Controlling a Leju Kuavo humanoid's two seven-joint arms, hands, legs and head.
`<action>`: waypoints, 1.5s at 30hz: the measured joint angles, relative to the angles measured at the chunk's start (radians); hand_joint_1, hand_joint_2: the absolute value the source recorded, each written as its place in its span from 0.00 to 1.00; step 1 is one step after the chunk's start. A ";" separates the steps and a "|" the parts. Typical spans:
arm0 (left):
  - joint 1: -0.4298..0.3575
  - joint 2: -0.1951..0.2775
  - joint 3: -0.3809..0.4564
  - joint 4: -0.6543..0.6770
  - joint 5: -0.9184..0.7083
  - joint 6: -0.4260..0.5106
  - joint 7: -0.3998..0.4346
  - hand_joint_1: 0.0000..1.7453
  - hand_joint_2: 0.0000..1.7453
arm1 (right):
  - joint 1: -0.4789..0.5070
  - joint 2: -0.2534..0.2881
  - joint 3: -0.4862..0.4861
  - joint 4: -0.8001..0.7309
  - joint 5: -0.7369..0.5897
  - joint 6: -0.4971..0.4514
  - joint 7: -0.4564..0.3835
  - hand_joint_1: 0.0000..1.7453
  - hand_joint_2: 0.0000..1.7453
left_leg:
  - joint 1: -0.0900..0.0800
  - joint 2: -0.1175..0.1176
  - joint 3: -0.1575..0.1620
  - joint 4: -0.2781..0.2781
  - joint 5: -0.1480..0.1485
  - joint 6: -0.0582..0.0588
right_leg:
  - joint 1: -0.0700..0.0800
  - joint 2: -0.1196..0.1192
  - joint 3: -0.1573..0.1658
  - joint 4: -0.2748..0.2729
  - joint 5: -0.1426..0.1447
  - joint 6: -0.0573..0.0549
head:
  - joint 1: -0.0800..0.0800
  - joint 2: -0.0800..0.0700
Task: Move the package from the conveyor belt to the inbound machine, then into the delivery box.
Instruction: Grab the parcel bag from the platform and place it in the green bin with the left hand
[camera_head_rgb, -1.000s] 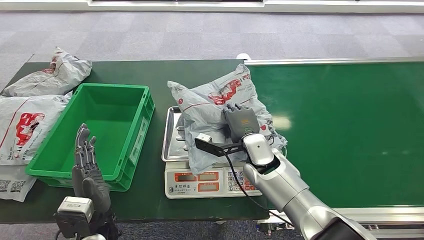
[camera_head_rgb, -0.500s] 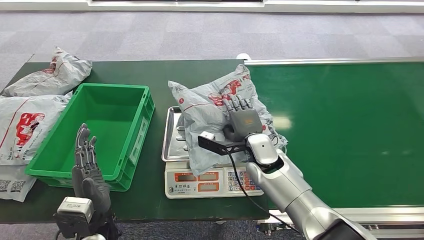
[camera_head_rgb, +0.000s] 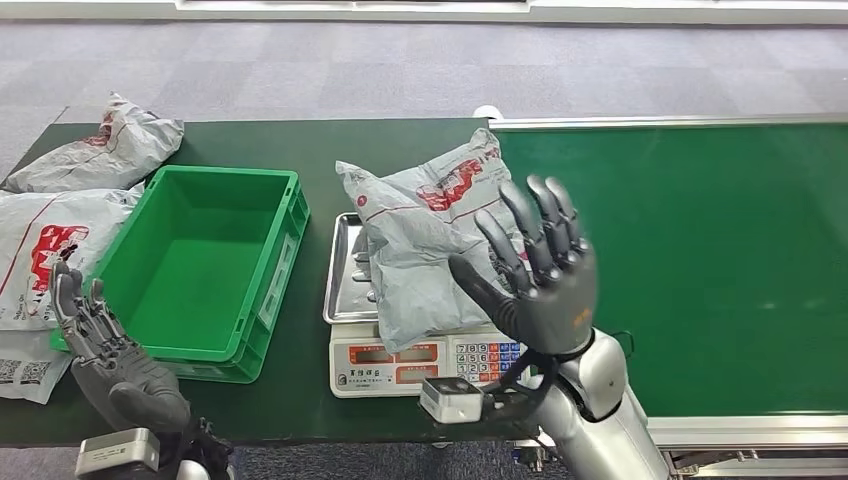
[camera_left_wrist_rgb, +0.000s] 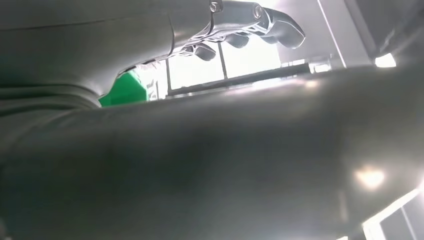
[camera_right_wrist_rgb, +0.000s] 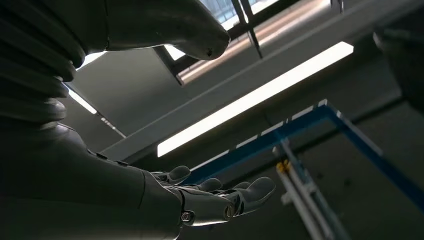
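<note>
- The grey package (camera_head_rgb: 425, 245) lies crumpled on the steel tray of the weighing scale (camera_head_rgb: 400, 365), between the green crate (camera_head_rgb: 200, 255) and the conveyor belt (camera_head_rgb: 700, 270).
- The crate's floor is bare green plastic.
- Three more grey mail bags (camera_head_rgb: 60, 215) lie on the table left of the crate.
- The right hand (camera_head_rgb: 535, 275) is raised, fingers up and spread, holding nothing.
- The left hand (camera_head_rgb: 105, 355) is low by the crate's near corner, fingers loose and apart, holding nothing.

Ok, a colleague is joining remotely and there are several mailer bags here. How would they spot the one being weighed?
Find the green crate on the dark table; right of it sits an electronic scale. The package lies crumpled on its steel pan, grey with red print. The other grey bags lie on the table left of the crate.
</note>
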 joint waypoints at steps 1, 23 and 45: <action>0.001 0.001 -0.003 -0.002 0.006 0.017 -0.002 0.00 0.00 | 0.037 0.017 -0.043 -0.058 -0.051 -0.001 -0.052 0.00 1.00 | 0.000 0.000 0.000 0.000 0.000 0.000 | 0.000 0.000 0.000 0.000 0.000 0.000 | 0.000 0.000; -0.840 0.208 -0.257 0.631 -0.540 -0.720 0.488 0.00 1.00 | 0.407 0.135 -0.384 -0.460 -0.313 0.001 -0.109 0.00 1.00 | 0.000 0.002 -0.005 0.000 0.012 -0.001 | 0.000 0.001 -0.006 0.001 0.013 -0.002 | 0.000 0.000; -1.057 0.017 -0.544 1.274 -0.530 -0.855 0.439 0.00 1.00 | 0.411 0.148 -0.401 -0.399 -0.291 0.003 -0.109 0.00 1.00 | -0.001 0.003 -0.009 0.000 0.012 0.000 | -0.001 0.002 -0.009 0.000 0.013 -0.001 | 0.000 0.000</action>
